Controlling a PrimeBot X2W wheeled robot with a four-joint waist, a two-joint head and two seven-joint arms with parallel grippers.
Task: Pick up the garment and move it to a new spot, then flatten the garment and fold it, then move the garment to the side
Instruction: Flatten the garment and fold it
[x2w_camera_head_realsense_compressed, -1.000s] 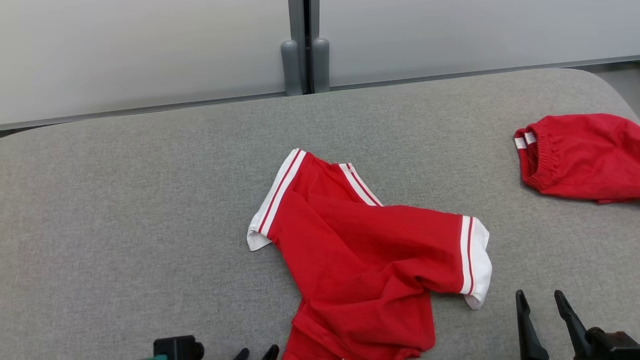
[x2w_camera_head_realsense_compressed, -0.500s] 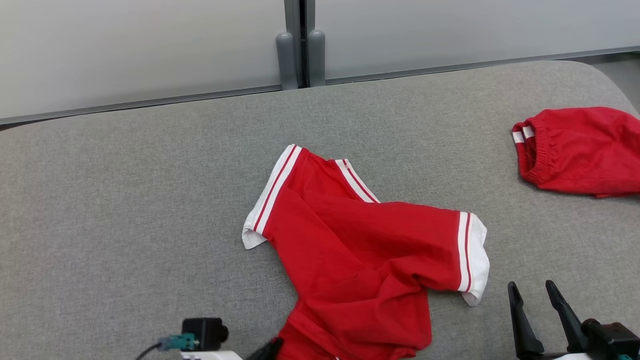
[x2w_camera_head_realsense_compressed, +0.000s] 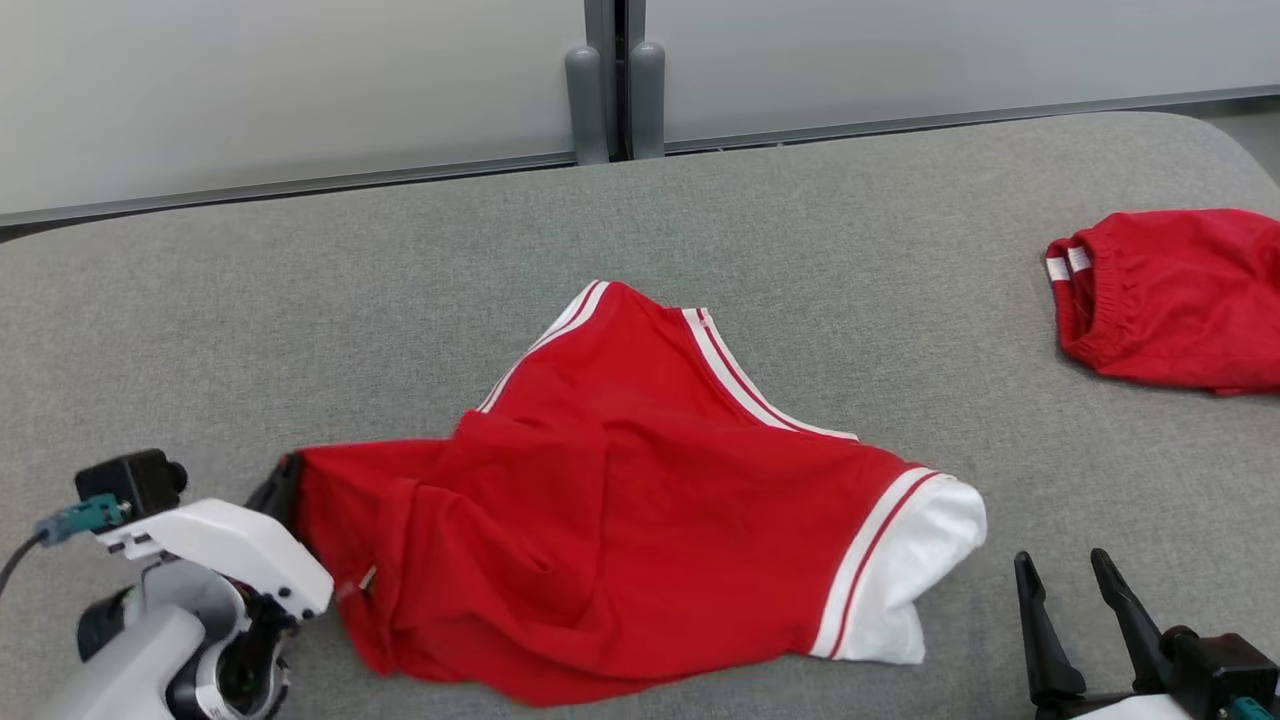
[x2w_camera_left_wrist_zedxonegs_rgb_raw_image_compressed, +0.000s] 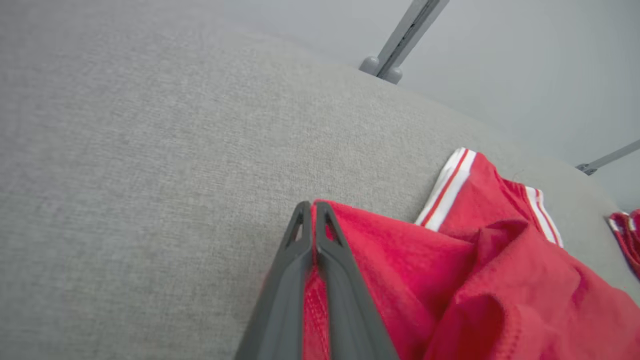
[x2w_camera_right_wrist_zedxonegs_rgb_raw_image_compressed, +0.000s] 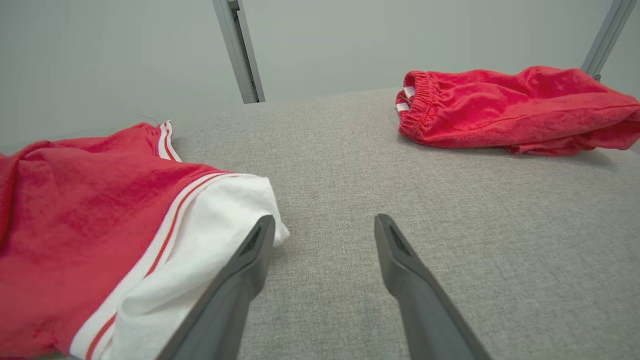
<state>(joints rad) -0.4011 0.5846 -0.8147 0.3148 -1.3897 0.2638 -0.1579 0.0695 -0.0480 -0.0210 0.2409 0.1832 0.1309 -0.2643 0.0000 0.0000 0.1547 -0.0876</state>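
The red garment (x2w_camera_head_realsense_compressed: 620, 500) was clamped by the left gripper (x2w_camera_left_wrist_zedxonegs_rgb_raw_image_compressed: 314, 206) near the padded surface's (x2w_camera_head_realsense_compressed: 250, 320) front-left corner; the right gripper (x2w_camera_right_wrist_zedxonegs_rgb_raw_image_compressed: 325, 225) was spread apart beside its white hem.

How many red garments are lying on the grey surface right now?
2. One striped red garment lies in the middle of the grey surface, its left edge pinched in the left pincer. The other red garment sits bunched at the far right. No sign of a hidden third.
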